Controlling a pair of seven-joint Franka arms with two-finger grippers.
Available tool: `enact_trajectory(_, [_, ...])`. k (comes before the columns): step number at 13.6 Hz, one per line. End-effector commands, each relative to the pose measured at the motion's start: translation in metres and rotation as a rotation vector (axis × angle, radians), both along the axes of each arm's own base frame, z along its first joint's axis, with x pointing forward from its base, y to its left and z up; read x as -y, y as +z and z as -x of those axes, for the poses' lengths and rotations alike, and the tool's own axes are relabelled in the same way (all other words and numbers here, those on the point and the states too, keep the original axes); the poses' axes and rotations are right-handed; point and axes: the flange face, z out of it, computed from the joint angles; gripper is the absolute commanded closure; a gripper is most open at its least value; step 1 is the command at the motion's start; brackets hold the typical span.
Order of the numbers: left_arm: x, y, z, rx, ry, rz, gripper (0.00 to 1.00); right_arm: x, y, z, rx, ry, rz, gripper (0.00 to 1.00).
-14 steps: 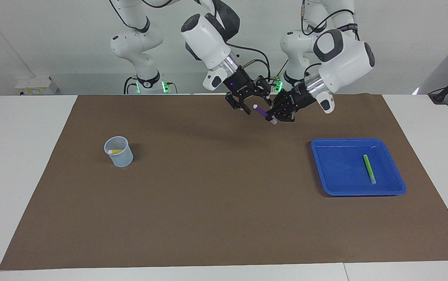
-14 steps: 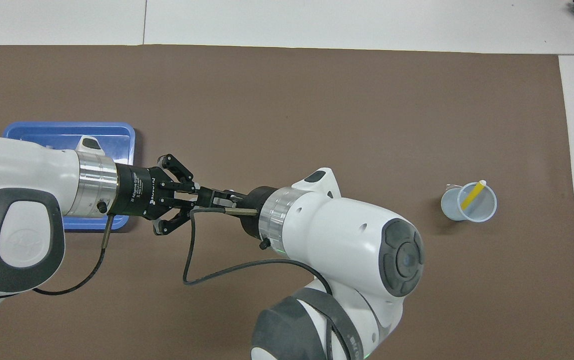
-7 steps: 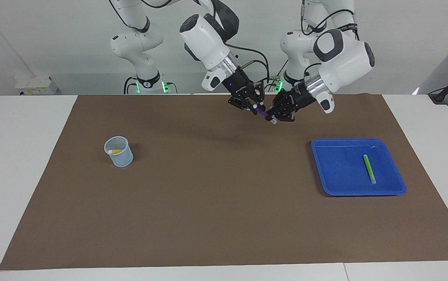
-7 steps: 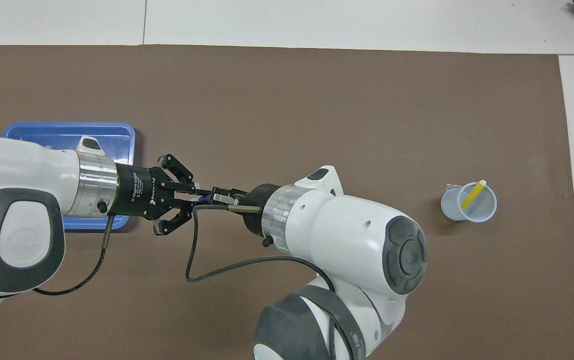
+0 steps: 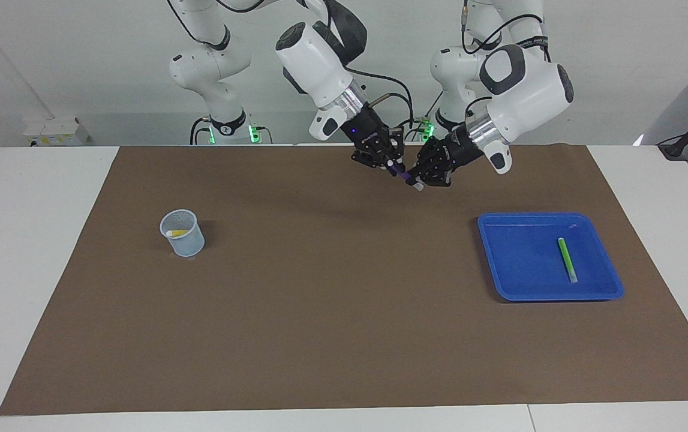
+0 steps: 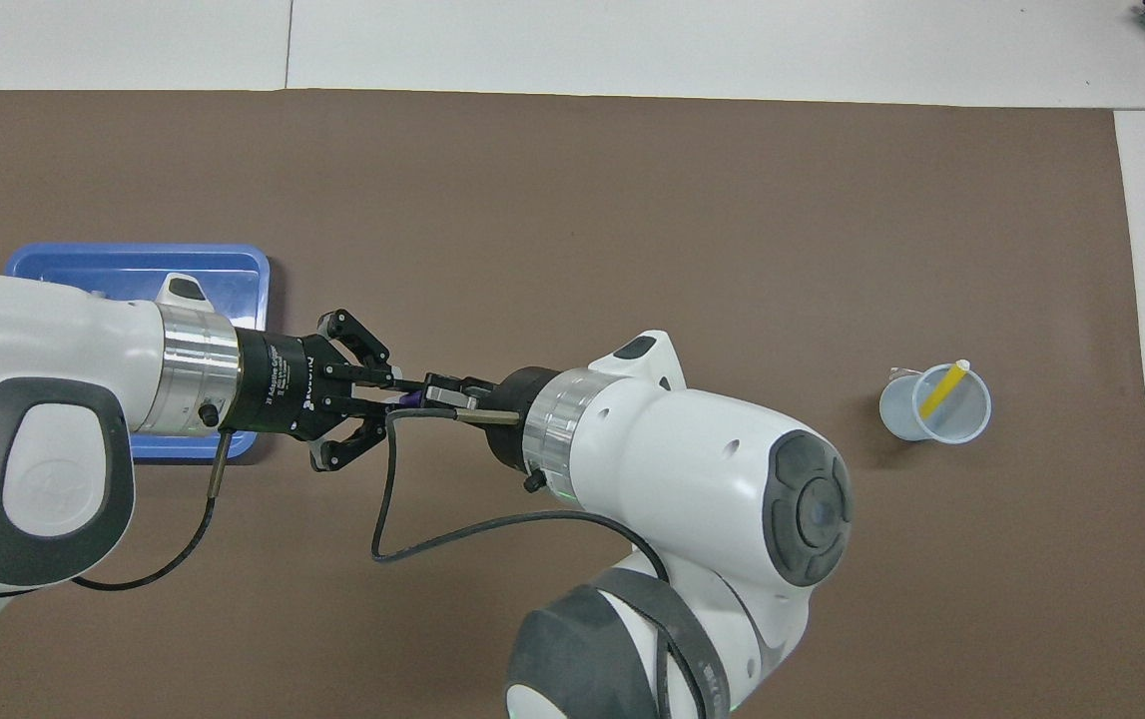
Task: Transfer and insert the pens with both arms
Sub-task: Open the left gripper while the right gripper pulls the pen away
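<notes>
The purple pen [image 5: 404,175] hangs tilted in the air over the mat near the robots, held at both ends. My left gripper [image 5: 419,180] is shut on its lower, white-capped end. My right gripper [image 5: 392,166] is shut on its upper end. In the overhead view the two grippers, left [image 6: 398,391] and right [image 6: 429,391], meet tip to tip with a bit of the purple pen [image 6: 410,399] showing between them. The yellow pen [image 5: 176,232] leans in the pale cup [image 5: 186,243]. The green pen [image 5: 567,259] lies in the blue tray [image 5: 517,258].
The cup [image 6: 934,419] with the yellow pen [image 6: 943,387] stands toward the right arm's end of the brown mat [image 5: 332,300]. The tray [image 6: 133,265] sits toward the left arm's end, partly covered by the left arm in the overhead view.
My right gripper was open around the purple pen's upper end and shut on it. My left gripper has kept its hold and barely moved.
</notes>
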Motion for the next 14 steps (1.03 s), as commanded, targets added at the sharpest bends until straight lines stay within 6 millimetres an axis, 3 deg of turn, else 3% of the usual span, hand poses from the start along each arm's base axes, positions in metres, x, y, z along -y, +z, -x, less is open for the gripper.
enact_trajectory(1, [0.005,0.005,0.014,-0.002,0.015,0.008,1.0,0.002,-0.006,-0.005,0.007,0.011,0.013,1.0])
enact_trajectory(2, [0.006,0.004,0.014,-0.004,0.008,0.009,1.0,0.009,-0.007,-0.01,0.012,0.015,0.027,1.0])
enact_trajectory(3, [0.006,0.004,0.014,0.002,0.003,0.006,0.72,0.018,-0.009,-0.015,0.015,0.045,0.055,1.0])
enact_trajectory(4, [0.01,0.006,0.016,-0.002,0.006,0.007,0.54,0.025,-0.012,-0.017,0.016,0.093,0.094,1.0])
enact_trajectory(5, [0.01,0.009,0.018,0.001,0.004,0.007,0.5,0.036,-0.016,-0.02,0.016,0.138,0.144,1.0])
enact_trajectory(8, [0.01,0.011,0.022,0.015,-0.007,0.004,0.49,0.089,-0.021,-0.038,0.005,0.24,0.349,1.0])
enact_trajectory(11, [0.0,0.007,0.02,0.087,-0.092,-0.02,0.51,0.173,-0.007,-0.054,-0.029,0.324,0.485,0.99])
enact_trajectory(14, [-0.028,-0.006,0.026,0.27,-0.488,-0.173,0.55,0.271,-0.005,-0.067,-0.043,0.455,0.677,0.99])
